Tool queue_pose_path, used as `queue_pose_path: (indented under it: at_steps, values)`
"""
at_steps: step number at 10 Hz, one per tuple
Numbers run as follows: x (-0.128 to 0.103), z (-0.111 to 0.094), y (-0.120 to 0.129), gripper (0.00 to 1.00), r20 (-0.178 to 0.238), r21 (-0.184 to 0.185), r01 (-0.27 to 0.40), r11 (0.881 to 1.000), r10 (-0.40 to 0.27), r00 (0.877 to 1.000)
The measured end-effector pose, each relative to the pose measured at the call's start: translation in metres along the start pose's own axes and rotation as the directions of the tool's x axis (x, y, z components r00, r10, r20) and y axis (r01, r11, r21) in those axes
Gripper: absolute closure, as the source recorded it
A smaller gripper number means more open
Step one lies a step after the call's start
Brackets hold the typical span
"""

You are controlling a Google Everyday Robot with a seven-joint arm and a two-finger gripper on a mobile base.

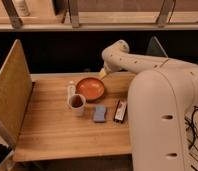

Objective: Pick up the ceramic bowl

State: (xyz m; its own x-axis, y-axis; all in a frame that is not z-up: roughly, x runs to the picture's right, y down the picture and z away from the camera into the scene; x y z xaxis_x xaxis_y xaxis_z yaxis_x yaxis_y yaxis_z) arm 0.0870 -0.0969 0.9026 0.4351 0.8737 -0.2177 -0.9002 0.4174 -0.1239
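Wooden table [52, 127], claw [103, 75] beside ceramic bowl [90, 89]

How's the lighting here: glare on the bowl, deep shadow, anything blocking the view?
Camera view: warm, even light on the wooden table; only mild sheen on the ceramic bowl; near black behind the table; the pale arm covers the table's right edge; the gripper hangs by the bowl's far right rim.
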Motion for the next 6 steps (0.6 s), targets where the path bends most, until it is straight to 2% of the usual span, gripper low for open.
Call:
queue_pose_path:
  at_steps: [3,5,6]
  values:
    - [-0.001,-0.004,0.000,0.20,0.009,-0.002,0.005,1.000,-0.005,1.000]
    - [-0.001,-0.016,0.000,0.20,0.030,0.009,0.036,0.999,-0.036,0.999]
    - [0.002,-0.012,0.008,0.20,0.033,0.007,0.058,0.998,-0.058,0.998]
